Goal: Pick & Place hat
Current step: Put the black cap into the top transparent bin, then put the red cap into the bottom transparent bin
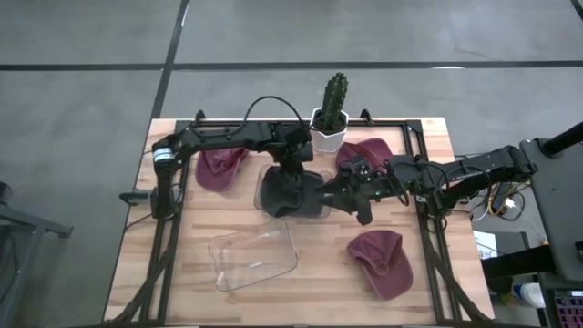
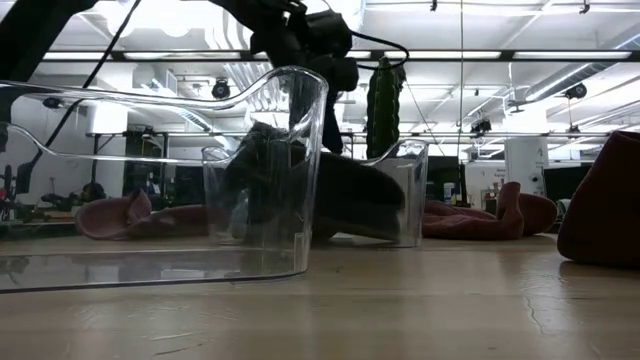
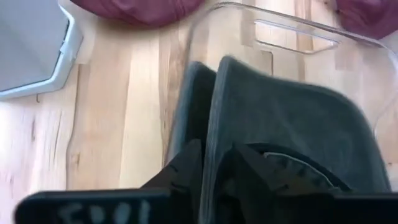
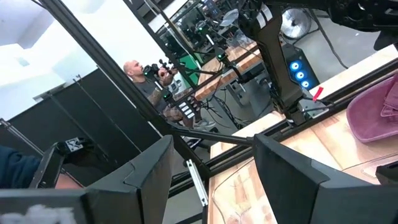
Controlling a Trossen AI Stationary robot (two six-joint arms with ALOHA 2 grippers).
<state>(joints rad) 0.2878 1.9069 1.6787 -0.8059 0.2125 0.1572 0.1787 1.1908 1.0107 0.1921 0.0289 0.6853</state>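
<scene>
A dark grey hat [image 1: 293,193] lies in a clear plastic bin [image 1: 266,173] at the table's middle; it also shows in the low view [image 2: 350,200]. My left gripper [image 1: 291,173] reaches down into the bin and is shut on the hat [image 3: 280,124]. My right gripper [image 1: 351,189] hovers by the bin's right side, open and empty [image 4: 211,168]. Three maroon hats lie on the table: one at the far left [image 1: 222,168], one at the far right [image 1: 366,153], one at the near right [image 1: 383,264]. My left gripper pinches an upright edge of the dark hat [image 3: 210,140] between its two fingers [image 3: 184,167]. The fingers come from above, pointing down into the bin. The rest of the hat lies in the bin [image 3: 292,37].
A second clear bin [image 1: 255,255] stands on the near side of the table, close in front of the low camera [image 2: 160,170]. A potted cactus [image 1: 332,107] stands at the far edge. A black frame rail [image 1: 428,228] runs along the table's sides. A person [image 4: 140,78] stands in the room beyond.
</scene>
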